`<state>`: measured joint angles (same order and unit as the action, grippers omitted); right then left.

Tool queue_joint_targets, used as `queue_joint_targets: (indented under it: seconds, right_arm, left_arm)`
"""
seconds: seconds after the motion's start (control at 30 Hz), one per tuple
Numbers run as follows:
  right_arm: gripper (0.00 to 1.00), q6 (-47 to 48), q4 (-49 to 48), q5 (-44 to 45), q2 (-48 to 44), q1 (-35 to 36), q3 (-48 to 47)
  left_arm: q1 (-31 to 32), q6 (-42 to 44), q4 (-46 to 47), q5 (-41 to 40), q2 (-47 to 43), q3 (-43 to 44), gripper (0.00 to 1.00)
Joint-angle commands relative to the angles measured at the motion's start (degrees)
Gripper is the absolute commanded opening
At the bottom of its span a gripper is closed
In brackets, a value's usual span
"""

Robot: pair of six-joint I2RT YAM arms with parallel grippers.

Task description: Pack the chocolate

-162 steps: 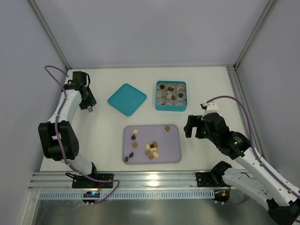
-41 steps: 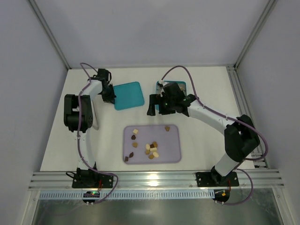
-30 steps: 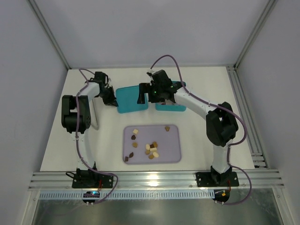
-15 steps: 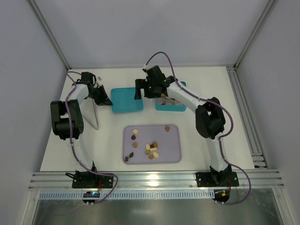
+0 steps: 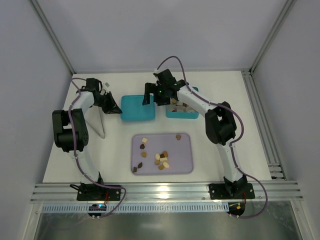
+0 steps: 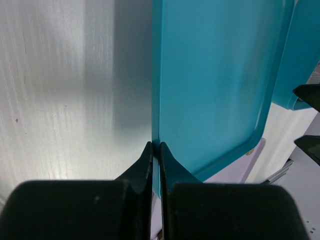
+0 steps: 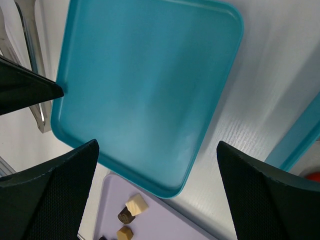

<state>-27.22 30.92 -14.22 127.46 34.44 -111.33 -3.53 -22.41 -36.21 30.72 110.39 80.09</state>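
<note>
Centrally, on the white tabletop [image 5: 220, 145], a lilac tray [image 5: 182, 150] lies nearest the arm bases, beyond it a teal lid [image 5: 137, 107] is pinched at its left edge by the left fingers [image 6: 142, 167] below the widely spread right fingers [image 7: 50, 200], a teal box [image 5: 182, 115] sits just beside the lid, and chocolate [image 5: 161, 159] lies loose on the tray.
</note>
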Motion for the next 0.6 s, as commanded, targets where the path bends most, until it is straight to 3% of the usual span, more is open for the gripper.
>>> queue_joint_targets:
  seconds: [0.0, 0.43, 0.57]
  right_arm:
    - [1.0, -2.3, -0.8, -1.6, 0.0, -0.1, -1.6]
    - [1.0, -10.0, -7.9, -8.6, -0.5, -1.0, 1.2]
    - [0.96, -17.1, -17.9, -13.5, -2.2, -2.3, 5.6]
  left_arm:
    - [-0.7, -1.1, 2.2, 3.9, -4.7, 0.2, 0.0]
    - [-1.7, -1.7, 2.0, 6.5, -8.5, 0.2, 0.0]
    - [-1.8, -1.7, 1.8, 7.1, -9.3, 0.4, 0.0]
